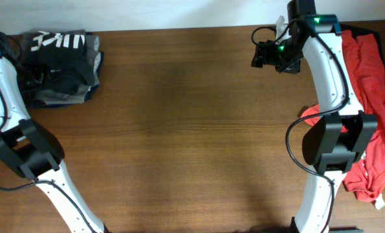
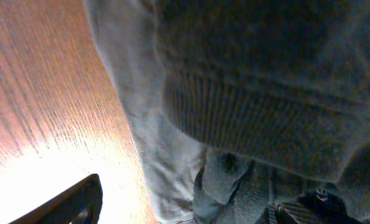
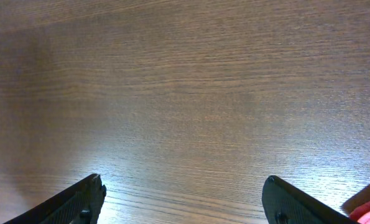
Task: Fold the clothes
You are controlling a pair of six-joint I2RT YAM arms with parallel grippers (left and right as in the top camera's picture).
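Cloth of the folded black shirt [image 1: 59,61] is soft, limp; take an edge. Beside it, my left claw [image 2: 185,208] stands released; right claw [image 3: 185,199] released.

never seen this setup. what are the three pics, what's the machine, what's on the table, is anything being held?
The machine is two white-and-black robot arms at a brown wooden table, each ending in a two-finger end effector.

The wide picture comes from a fixed camera above the table. The other two come from cameras on the wrists, looking past each arm's own fingers.

At the far left corner lies a folded pile of dark clothes with white lettering. The left end effector is at that pile, though the arm hides it from above; its wrist camera is filled with grey-looking ribbed cloth, and both fingers show. It is open.

Along the right edge lies a crumpled red cloth garment.

The right end effector is open over bare wood, holding nothing.
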